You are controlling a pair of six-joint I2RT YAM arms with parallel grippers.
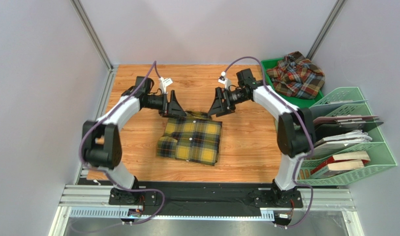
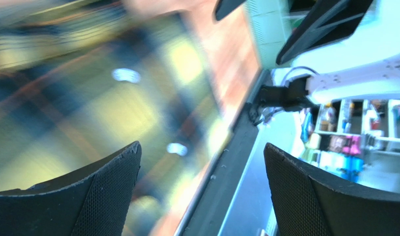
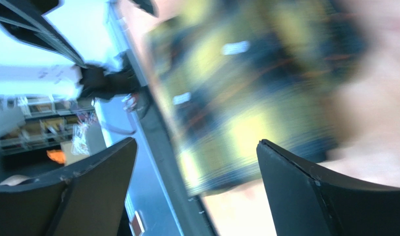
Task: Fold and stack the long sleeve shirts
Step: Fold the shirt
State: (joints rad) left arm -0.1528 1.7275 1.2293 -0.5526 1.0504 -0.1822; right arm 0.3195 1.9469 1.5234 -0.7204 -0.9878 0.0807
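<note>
Yellow shirt (image 1: 192,140) folded, near-square, slightly skewed, collar pointing to far side.

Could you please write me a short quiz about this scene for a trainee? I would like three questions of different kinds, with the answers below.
1. True or false: the yellow and black plaid shirt lies folded on the wooden table.
2. Where is the red plaid shirt? A: spread flat on the table. B: bunched in the green tray. C: under the yellow shirt.
3. Fill the gap: the left gripper and the right gripper are both ____ and hold nothing.

Key: 1 true; 2 B; 3 open.
</note>
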